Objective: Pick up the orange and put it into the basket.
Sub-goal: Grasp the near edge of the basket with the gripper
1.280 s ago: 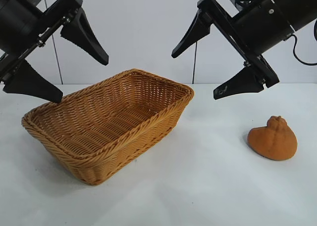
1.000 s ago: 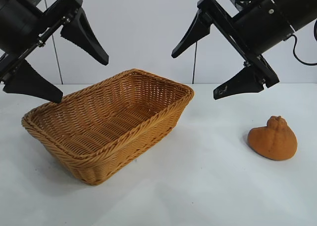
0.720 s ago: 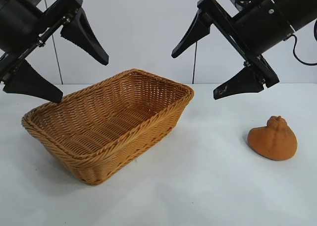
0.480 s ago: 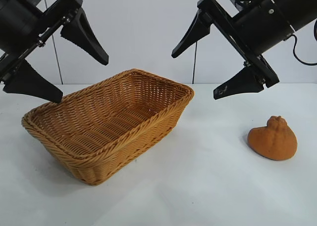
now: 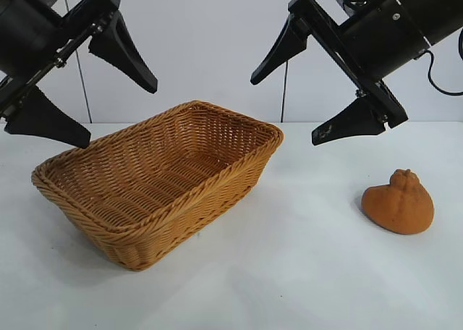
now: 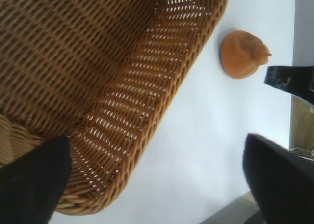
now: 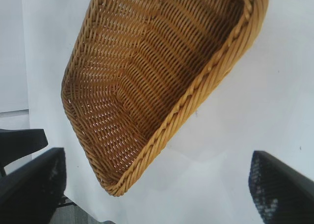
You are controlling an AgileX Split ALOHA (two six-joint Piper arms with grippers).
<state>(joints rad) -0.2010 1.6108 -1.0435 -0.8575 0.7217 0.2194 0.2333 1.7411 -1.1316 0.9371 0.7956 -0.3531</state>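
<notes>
The orange [image 5: 399, 202], dull orange with a bumpy knob on top, lies on the white table at the right; it also shows in the left wrist view [image 6: 243, 54]. The wicker basket [image 5: 101, 218] stands left of centre and holds nothing; its rim shows in the left wrist view [image 6: 196, 52] and the right wrist view [image 7: 196, 101]. My right gripper [image 5: 283, 106] hangs open and empty, high above the table between basket and orange. My left gripper [image 5: 121, 111] hangs open and empty above the basket's left end.
A white panelled wall [image 5: 210, 48] stands behind the table. Bare white tabletop [image 5: 304, 272] lies in front of the basket and around the orange.
</notes>
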